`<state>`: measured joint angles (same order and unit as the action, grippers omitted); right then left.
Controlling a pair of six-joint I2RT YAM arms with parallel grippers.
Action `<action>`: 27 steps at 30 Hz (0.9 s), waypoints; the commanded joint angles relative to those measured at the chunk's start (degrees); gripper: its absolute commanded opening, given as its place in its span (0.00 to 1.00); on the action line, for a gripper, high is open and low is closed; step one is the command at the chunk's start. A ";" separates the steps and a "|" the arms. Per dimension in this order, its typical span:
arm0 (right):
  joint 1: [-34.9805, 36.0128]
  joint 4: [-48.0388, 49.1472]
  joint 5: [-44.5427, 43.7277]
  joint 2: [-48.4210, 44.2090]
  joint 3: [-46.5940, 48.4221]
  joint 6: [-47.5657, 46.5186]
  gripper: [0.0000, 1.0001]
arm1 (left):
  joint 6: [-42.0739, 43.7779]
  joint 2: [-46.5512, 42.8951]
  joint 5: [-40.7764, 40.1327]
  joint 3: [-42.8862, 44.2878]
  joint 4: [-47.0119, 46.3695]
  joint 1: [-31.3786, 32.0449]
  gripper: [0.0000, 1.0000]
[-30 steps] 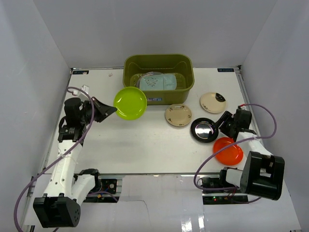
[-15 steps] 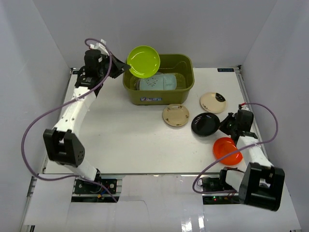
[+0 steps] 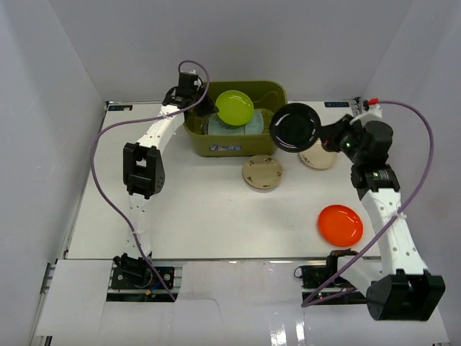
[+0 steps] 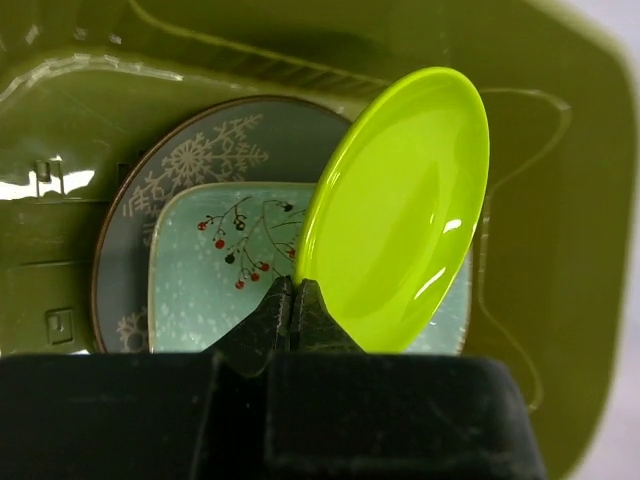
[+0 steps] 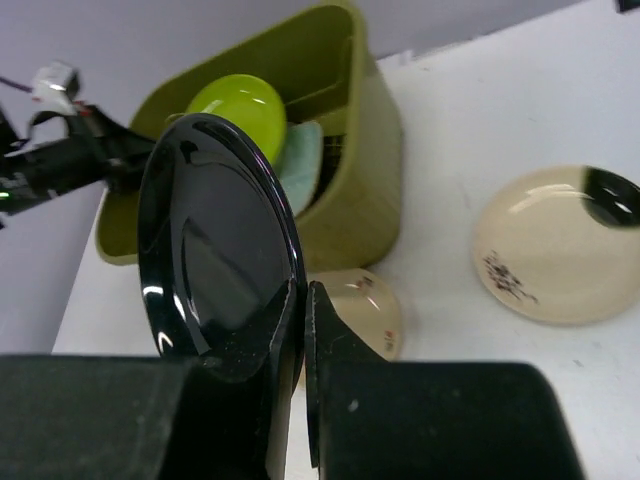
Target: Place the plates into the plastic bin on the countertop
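Observation:
The olive plastic bin stands at the back of the white countertop. Inside lie a grey snowflake plate and, on it, a pale mint rectangular plate. My left gripper is shut on the rim of the lime green plate, held tilted over the bin. My right gripper is shut on the rim of the black plate, lifted on edge by the bin's right end. An orange plate and two small cream plates lie on the counter.
White walls close in the left, back and right sides. The left arm reaches along the left side to the bin; the right arm rises over the right side. Purple cables loop beside both arms.
The left gripper has carried the lime green plate from beside the bin to over its inside. The right gripper has shut on the black plate and lifted it off the counter toward the bin.

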<state>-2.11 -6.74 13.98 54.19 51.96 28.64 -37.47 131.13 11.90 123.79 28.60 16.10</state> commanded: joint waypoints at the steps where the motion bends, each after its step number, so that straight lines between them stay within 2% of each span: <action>1: 9.71 5.51 -2.36 9.31 8.83 1.42 0.08 | 0.47 0.52 -0.39 4.79 1.55 0.34 0.00; 2: 11.58 5.43 -3.77 11.61 11.29 0.81 0.08 | 0.04 1.66 -0.13 4.97 1.55 0.42 0.03; 5: 15.46 4.81 -5.01 21.98 20.79 -0.34 0.08 | -0.41 2.99 1.28 5.06 1.20 0.34 0.21; 6: 15.99 4.81 -5.36 24.27 24.64 -0.52 0.08 | -0.41 2.90 1.63 5.23 1.11 0.42 0.34; 9: 17.05 5.07 -5.72 32.27 29.49 -0.78 0.08 | -0.14 0.89 4.70 6.90 0.76 0.34 0.62; 10: 17.14 4.72 -5.45 36.21 33.25 -1.22 0.08 | -0.14 0.01 5.23 7.60 0.67 0.34 0.76; 12: 17.23 1.84 -5.63 40.27 37.84 -1.66 0.08 | -0.06 -2.27 6.38 9.44 0.14 -0.01 0.84; 14: 17.31 0.25 -5.80 46.07 43.82 -2.19 0.08 | 0.29 -7.27 6.56 9.19 -1.08 -0.36 0.88; 18: 18.10 -2.66 -5.71 55.21 51.64 -2.19 0.08 | 2.84 -20.97 3.31 -0.09 -3.98 -0.37 0.89; 19: 18.80 -3.36 -5.89 58.36 54.36 -2.19 0.08 | 2.93 -28.05 2.78 -8.83 -6.69 -0.37 0.89; 21: 19.59 -4.41 -5.98 61.37 57.18 -1.84 0.08 | 1.62 -35.03 2.69 -19.23 -10.04 -0.28 0.88; 22: 19.86 -5.20 -5.98 63.91 58.50 -1.66 0.08 | 0.14 -41.33 2.69 -29.38 -12.32 -0.02 0.87; 24: 20.91 -6.17 -6.24 66.03 62.11 -1.57 0.08 | -1.28 -46.73 2.95 -39.27 -14.53 0.60 0.84; 25: 21.09 -6.79 -6.16 67.43 62.90 -1.75 0.08 | -2.85 -49.10 3.21 -48.37 -16.63 1.56 0.83; 27: 21.62 -7.49 -5.98 67.88 63.35 -1.92 0.12 | -4.01 -54.56 2.25 -56.16 -18.31 3.67 0.81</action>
<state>18.33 -13.39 7.66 122.39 111.48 27.14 -38.79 76.23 14.92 79.59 11.81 17.23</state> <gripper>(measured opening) 0.112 0.819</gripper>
